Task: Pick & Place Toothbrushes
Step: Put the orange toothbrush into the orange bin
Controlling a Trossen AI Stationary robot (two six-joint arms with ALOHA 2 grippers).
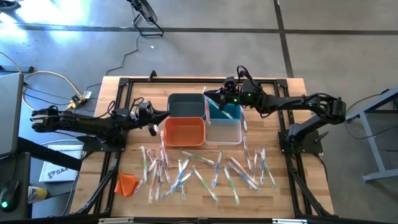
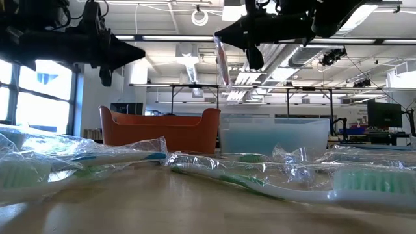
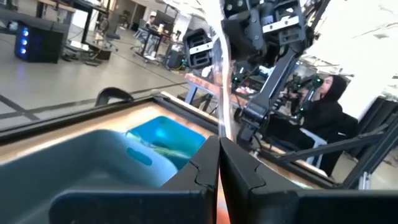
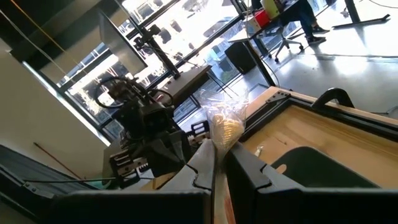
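Note:
Many wrapped toothbrushes (image 1: 205, 171) lie scattered on the table's near half, close up in the low view (image 2: 273, 179). My right gripper (image 1: 209, 96) (image 4: 219, 146) hovers over the edge between the dark grey bin (image 1: 185, 104) and the teal bin (image 1: 229, 112). It is shut on one wrapped toothbrush (image 2: 223, 62), which also shows in the left wrist view (image 3: 221, 93). My left gripper (image 1: 153, 124) (image 3: 219, 140) is shut with nothing in it, level, by the left end of the orange bin (image 1: 184, 130). My right gripper pinches the toothbrush between its two fingers near its upper end, where crinkled wrapper (image 4: 226, 127) sticks out past the fingertips. The fingers come in level from the table's right. The toothbrush hangs below them, slightly tilted (image 2: 225, 71), clear of the bins.
A clear bin (image 1: 225, 133) stands right of the orange one, near side of the teal bin. A small orange cloth lump (image 1: 126, 183) lies at the near left. A black frame (image 1: 118, 124) runs round the table's edges. People sit in the room beyond (image 3: 323, 99).

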